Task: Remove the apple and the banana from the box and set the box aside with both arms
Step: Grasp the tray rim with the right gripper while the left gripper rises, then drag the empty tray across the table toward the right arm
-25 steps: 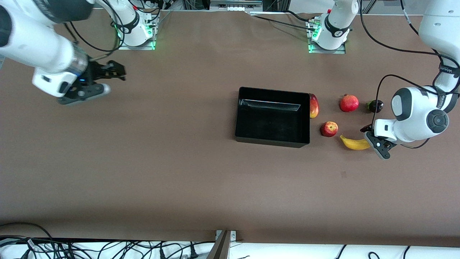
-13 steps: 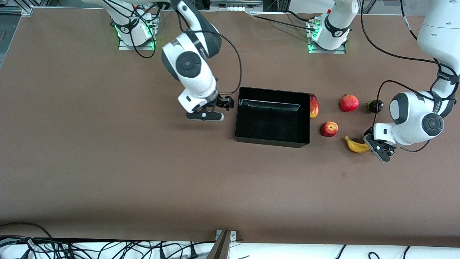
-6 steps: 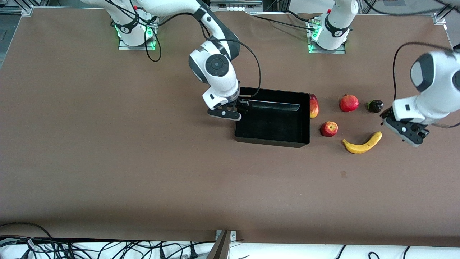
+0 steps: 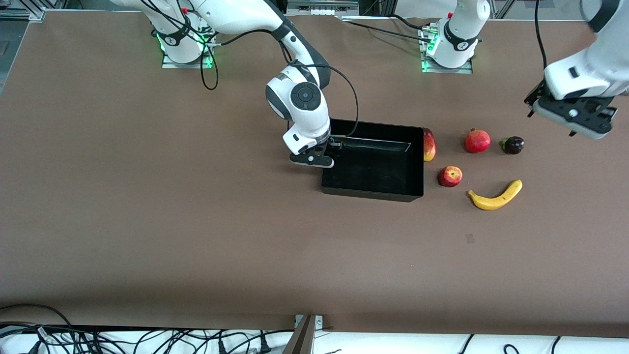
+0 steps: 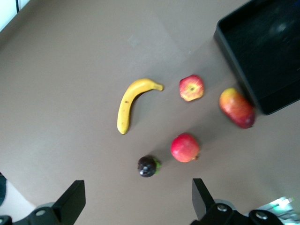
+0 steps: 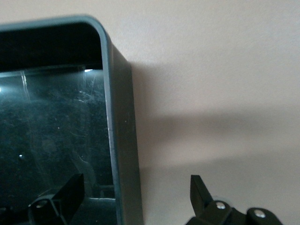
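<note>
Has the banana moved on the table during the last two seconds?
Yes. The banana now lies a little farther from the apple, its tip swung up toward the dark fruit. The left gripper is raised, off it.

- My white arm shells are looking like smooth, glossy plastic.
- The box is gleaming as glossy black plastic, and fine scratches are showing on its floor.
- The table is looking matt brown, with no shine.
- The banana and apple are showing smooth skins.
- My right gripper's fingers are appearing as matt black plastic.
</note>
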Available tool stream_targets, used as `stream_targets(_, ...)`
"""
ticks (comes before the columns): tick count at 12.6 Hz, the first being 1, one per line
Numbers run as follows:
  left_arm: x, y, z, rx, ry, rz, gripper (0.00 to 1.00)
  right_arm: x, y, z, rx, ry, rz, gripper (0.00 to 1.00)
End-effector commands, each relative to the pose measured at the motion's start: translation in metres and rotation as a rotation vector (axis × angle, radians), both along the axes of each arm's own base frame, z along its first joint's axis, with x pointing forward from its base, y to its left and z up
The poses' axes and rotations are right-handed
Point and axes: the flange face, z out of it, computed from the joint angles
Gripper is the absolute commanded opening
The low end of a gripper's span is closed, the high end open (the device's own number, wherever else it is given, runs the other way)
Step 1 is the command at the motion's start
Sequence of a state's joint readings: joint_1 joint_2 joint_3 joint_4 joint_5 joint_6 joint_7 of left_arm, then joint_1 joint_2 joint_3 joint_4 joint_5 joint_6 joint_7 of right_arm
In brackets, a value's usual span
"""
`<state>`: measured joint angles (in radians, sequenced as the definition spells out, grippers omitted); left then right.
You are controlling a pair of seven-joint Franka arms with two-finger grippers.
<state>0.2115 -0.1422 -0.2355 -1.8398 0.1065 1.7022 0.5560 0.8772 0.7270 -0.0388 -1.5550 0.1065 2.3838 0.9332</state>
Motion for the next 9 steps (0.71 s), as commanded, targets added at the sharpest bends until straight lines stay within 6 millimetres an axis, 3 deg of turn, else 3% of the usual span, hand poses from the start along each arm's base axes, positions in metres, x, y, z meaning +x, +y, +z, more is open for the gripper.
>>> stream_targets(1, 0.005, -0.003, 0.039, -0.088, 0.000, 0.051, 1.00, -0.013, 0.016, -0.014, -0.006, -0.029, 0.031, 0.66)
stream_targets(3, 0.002, -0.004, 0.048, -0.094, 0.006, 0.152, 1.00, -0.012, 0.015, -0.014, -0.006, -0.026, 0.023, 0.10)
stream_targets(4, 0.002, -0.004, 0.051, -0.094, 0.018, 0.173, 1.00, -0.010, 0.014, -0.013, -0.003, -0.028, 0.019, 0.01)
stream_targets(7, 0.030, 0.004, 0.030, -0.111, 0.081, 0.184, 1.00, -0.001, 0.010, -0.005, 0.007, -0.039, 0.026, 0.00)
stream_targets(9, 0.036, 0.007, 0.019, -0.114, 0.096, 0.191, 1.00, 0.002, 0.008, -0.003, 0.006, -0.042, 0.025, 0.00)
